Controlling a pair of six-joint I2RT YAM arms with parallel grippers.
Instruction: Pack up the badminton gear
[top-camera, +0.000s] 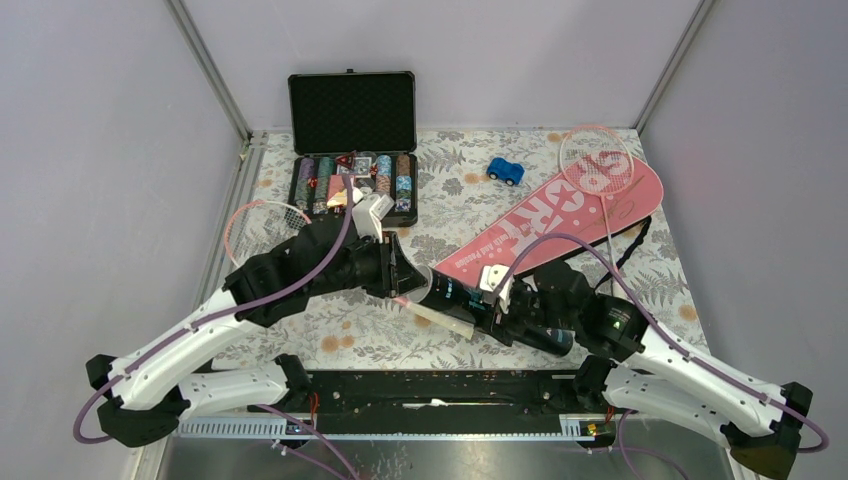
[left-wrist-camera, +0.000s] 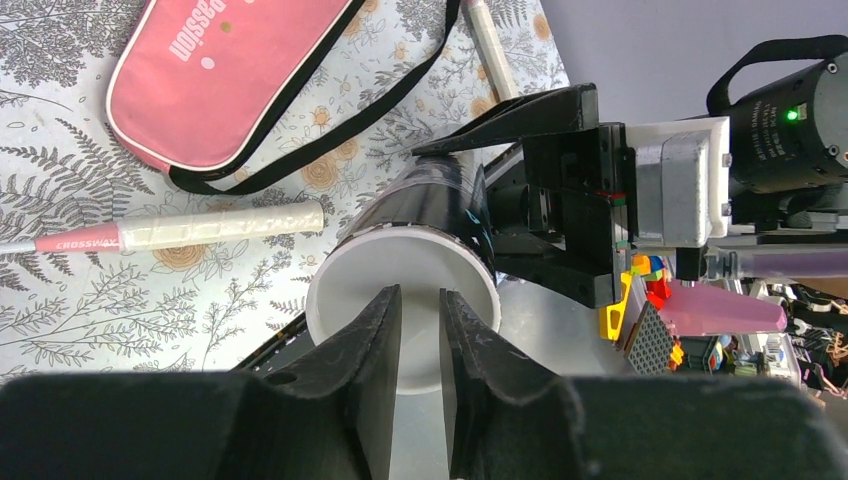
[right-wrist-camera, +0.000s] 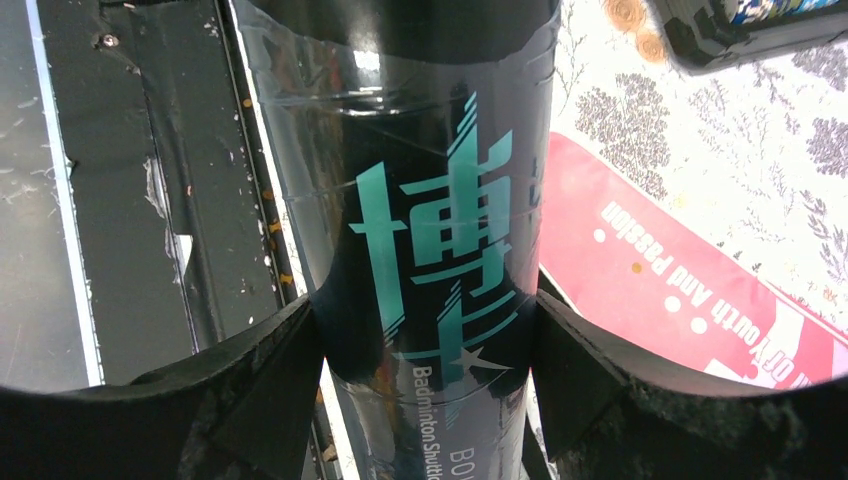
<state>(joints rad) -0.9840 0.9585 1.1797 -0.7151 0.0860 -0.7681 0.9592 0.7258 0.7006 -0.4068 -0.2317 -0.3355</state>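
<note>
My right gripper (top-camera: 497, 302) (right-wrist-camera: 425, 310) is shut on the black tube (top-camera: 520, 325) (right-wrist-camera: 440, 200) with teal print, which lies pointing left. The tube's white round end (left-wrist-camera: 400, 262) faces my left gripper (top-camera: 408, 280) (left-wrist-camera: 420, 292). Its jaws stand a narrow gap apart right in front of that end. Only white shows in the gap, and I cannot tell if anything is held. The pink SPORT cover (top-camera: 560, 215) (left-wrist-camera: 220, 70) lies behind the tube. One pink racket (top-camera: 597, 158) rests on it. The other racket's head (top-camera: 262, 222) sits at the left and its white handle (left-wrist-camera: 220, 225) by the tube.
An open black case of poker chips (top-camera: 352, 150) stands at the back, close behind my left arm. A small blue toy car (top-camera: 506, 171) sits at the back middle. The black base rail (top-camera: 430, 395) runs along the near edge. Walls close in on both sides.
</note>
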